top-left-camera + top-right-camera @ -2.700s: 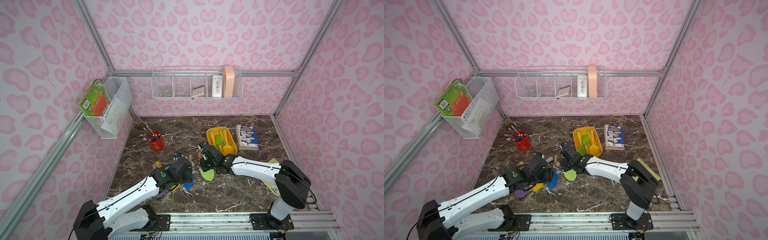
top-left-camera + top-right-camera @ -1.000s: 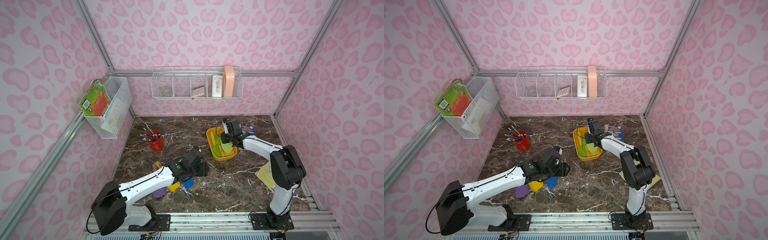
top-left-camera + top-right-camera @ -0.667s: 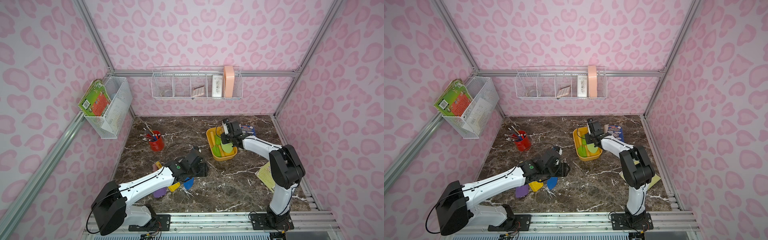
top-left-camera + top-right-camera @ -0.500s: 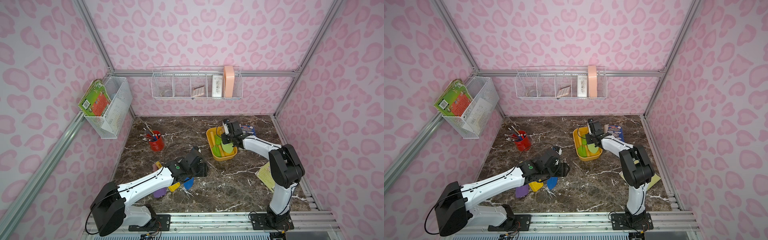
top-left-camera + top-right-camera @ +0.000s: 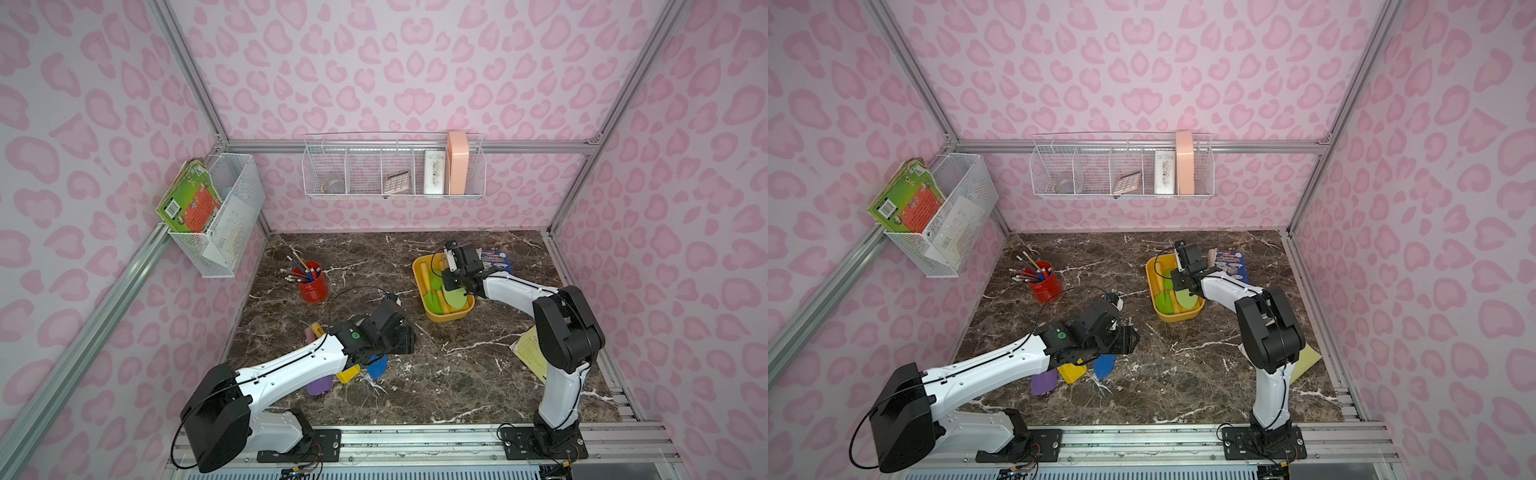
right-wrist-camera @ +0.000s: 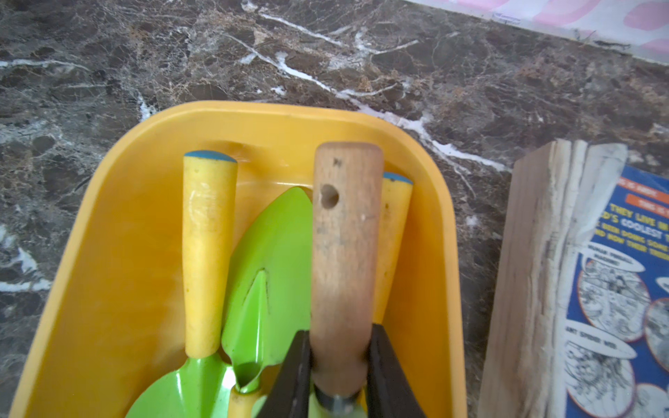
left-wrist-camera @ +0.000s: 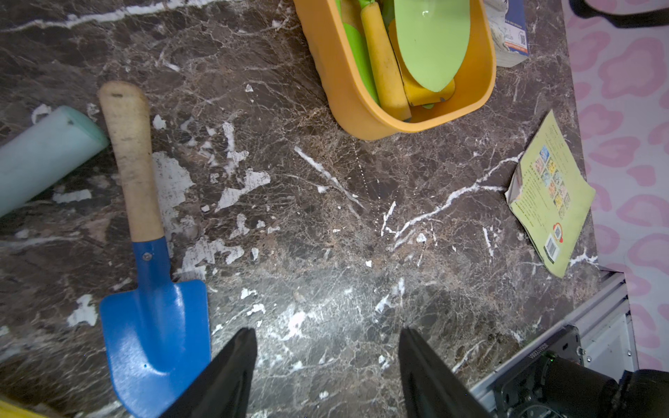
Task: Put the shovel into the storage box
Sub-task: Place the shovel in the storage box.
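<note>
Only text I can read is on the blue book beside the box: "THEY LIVE IN" and "COOLEST", with the rest cut off by the frame. The yellow-green booklet at the counter edge has a barcode, but its print is too small for me.

Right gripper is clamped on the shovel by its wooden handle, over the box. The wrist view cuts off the blade. In both top views it's pale green, lying over mostly the yellow shovel inside. Can't tell if it's resting on it or hanging. The right arm reaches far back across the counter.

Left gripper hovers low over bare counter, jaws wide with nothing in them, blue shovel just beside it.
</note>
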You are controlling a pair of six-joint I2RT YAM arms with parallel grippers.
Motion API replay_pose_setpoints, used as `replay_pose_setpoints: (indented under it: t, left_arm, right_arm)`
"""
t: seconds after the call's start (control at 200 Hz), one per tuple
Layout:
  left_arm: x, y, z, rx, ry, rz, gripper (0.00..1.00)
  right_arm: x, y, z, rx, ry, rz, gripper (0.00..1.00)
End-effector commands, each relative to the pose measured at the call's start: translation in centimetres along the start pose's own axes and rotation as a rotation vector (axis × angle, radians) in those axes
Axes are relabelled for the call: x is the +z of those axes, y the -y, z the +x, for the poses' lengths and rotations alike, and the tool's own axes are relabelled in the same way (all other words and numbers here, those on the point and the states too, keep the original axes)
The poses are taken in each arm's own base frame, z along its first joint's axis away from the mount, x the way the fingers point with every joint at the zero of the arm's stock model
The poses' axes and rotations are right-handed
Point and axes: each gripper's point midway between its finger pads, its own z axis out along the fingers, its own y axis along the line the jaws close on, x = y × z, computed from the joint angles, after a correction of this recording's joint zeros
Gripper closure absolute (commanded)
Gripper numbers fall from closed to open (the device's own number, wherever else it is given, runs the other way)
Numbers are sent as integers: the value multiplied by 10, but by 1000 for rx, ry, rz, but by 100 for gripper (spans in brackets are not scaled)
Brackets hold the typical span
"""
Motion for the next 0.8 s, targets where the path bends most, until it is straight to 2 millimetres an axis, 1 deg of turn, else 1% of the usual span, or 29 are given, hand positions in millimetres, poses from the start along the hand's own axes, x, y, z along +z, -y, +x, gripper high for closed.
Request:
replay_pose_setpoints:
  t: [0.0, 0.18, 0.375, 0.505, 0.635, 0.725, 0.795]
  left_arm:
    - [-1, -2, -1, -1, 9, -9, 33]
    - [-2, -2, -2, 0, 9, -11, 32]
    - [-8, -4, -4, 2, 21, -20, 33]
    - [-15, -9, -5, 4, 26, -53, 33]
    - [-22, -14, -6, 7, 29, -81, 32]
    - [-27, -19, -7, -2, 37, -104, 32]
    - [-30, -23, -7, -2, 41, -121, 32]
  right_arm:
    - [0, 3, -6, 7, 20, 15, 79]
    - [0, 4, -5, 13, 12, 23, 71]
    - [-11, 6, -14, 27, 35, 30, 63]
    - [-28, 3, -25, 37, 68, 18, 61]
    - [-47, -5, -33, 51, 100, -20, 60]
    - [-60, -14, -32, 58, 112, -60, 60]
    - [-69, -22, -28, 66, 112, -96, 59]
